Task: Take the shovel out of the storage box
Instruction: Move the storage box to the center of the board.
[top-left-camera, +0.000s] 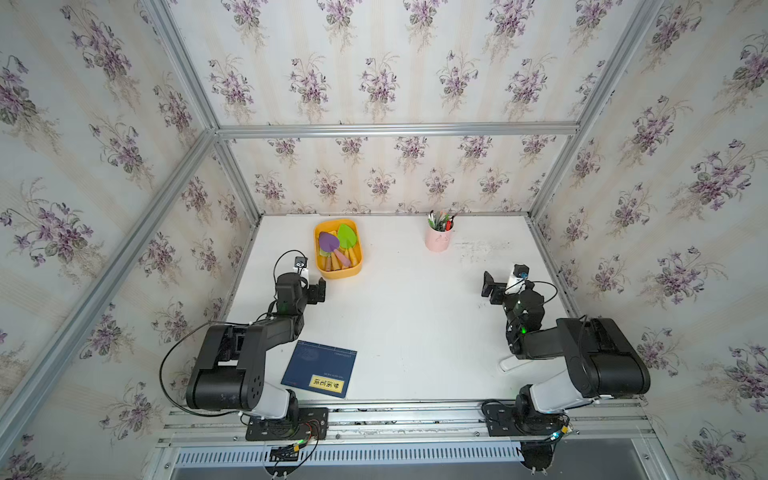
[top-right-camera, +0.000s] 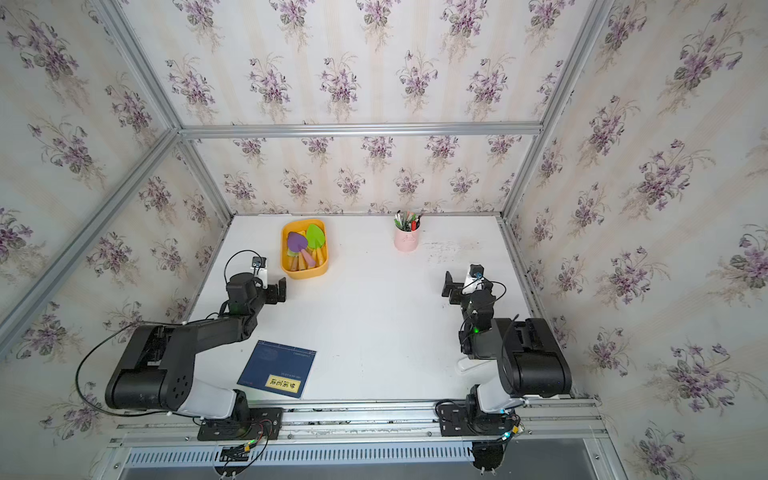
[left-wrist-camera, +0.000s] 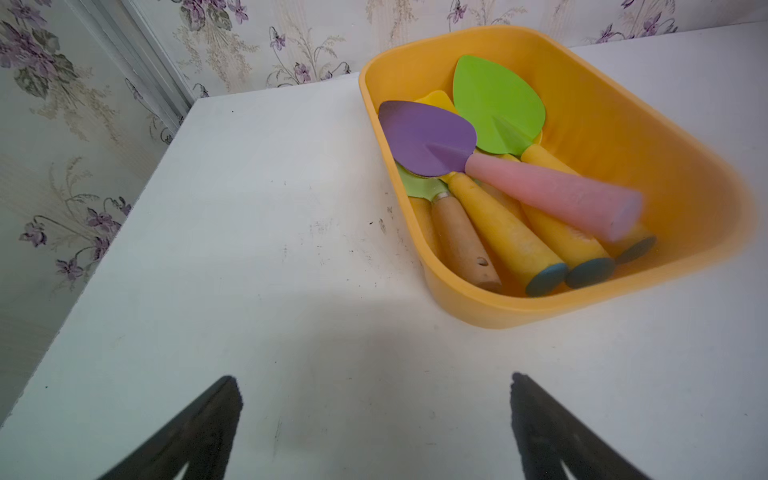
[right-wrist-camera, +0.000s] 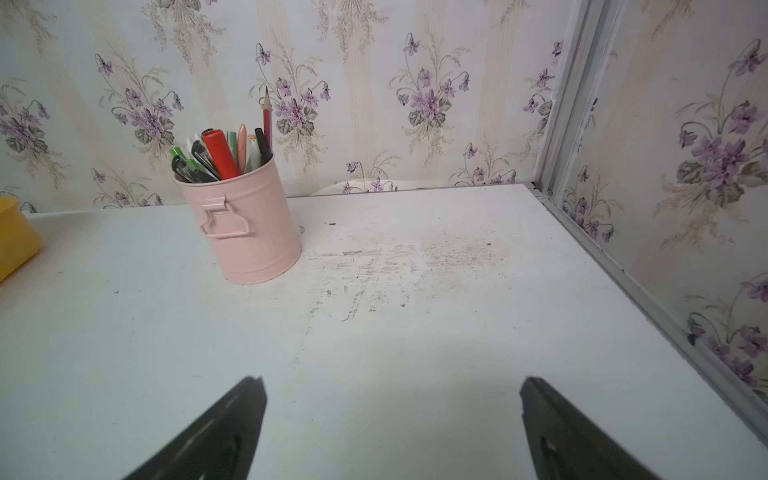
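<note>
shovel (left-wrist-camera: 498, 170) — purple blade, pink handle — lies atop the other shovels (left-wrist-camera: 511, 232) inside the storage box (left-wrist-camera: 519, 311) on the desk (left-wrist-camera: 249, 249). nothing done yet: left end effector (left-wrist-camera: 374, 386) near the box, jaws apart and empty; right end effector (right-wrist-camera: 392, 386) far from it, jaws the same. grasp and lift remain.

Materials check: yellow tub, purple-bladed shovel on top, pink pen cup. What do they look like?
Storage box: moulded plastic, smooth satin, one-piece with rounded corners.
Purple shovel: blade probably painted sheet metal, thin; pink handle matte, material unclear.
Pen cup: likely painted tin, with ribbed wall, rolled rim and folded handle.
</note>
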